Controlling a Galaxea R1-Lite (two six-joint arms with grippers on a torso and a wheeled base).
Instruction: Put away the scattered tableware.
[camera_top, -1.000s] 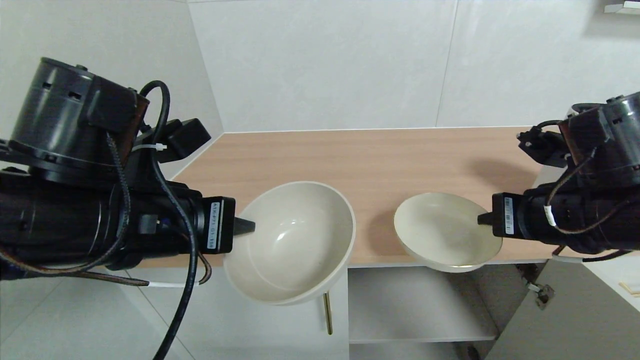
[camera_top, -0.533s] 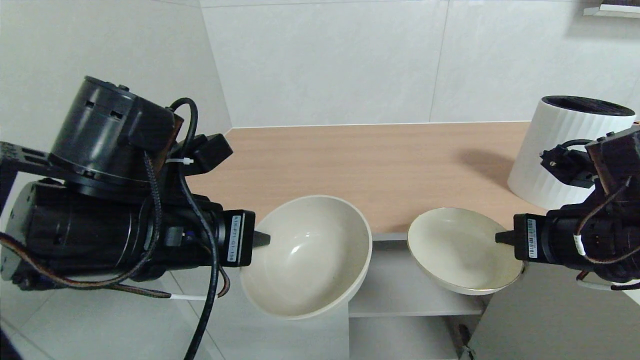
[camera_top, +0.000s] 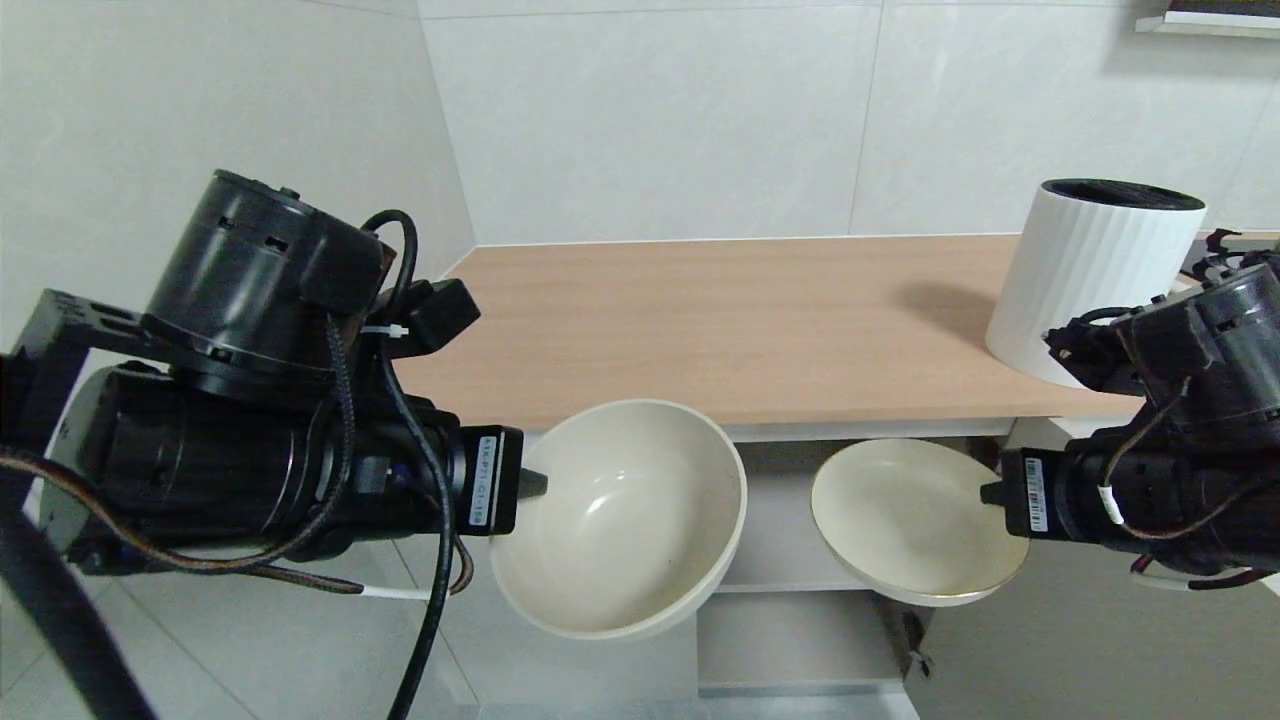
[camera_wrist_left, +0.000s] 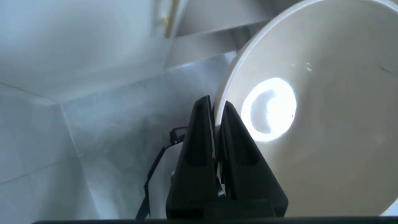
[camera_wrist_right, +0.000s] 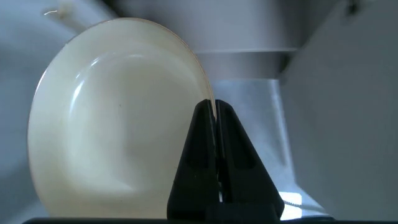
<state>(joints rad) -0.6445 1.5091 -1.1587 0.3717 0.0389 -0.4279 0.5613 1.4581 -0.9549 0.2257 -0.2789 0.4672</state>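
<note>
You've got the left gripper (camera_top: 535, 483) clamped on the bowl (camera_top: 620, 520) rim and the right gripper (camera_top: 985, 492) clamped on the plate (camera_top: 915, 520) rim. Canister (camera_top: 1090, 280) on counter (camera_top: 720, 330): inside hidden, base partly behind the right arm.

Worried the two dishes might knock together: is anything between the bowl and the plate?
Nothing: in the head view the bowl and the plate hang apart, the open cabinet behind the gap.

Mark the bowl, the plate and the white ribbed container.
bowl (camera_top: 620, 520): head view, point on the inside of its basin.
plate (camera_top: 905, 515): head view, point on the middle of its upper face.
white ribbed container (camera_top: 1090, 285): head view, point on its side wall.
</note>
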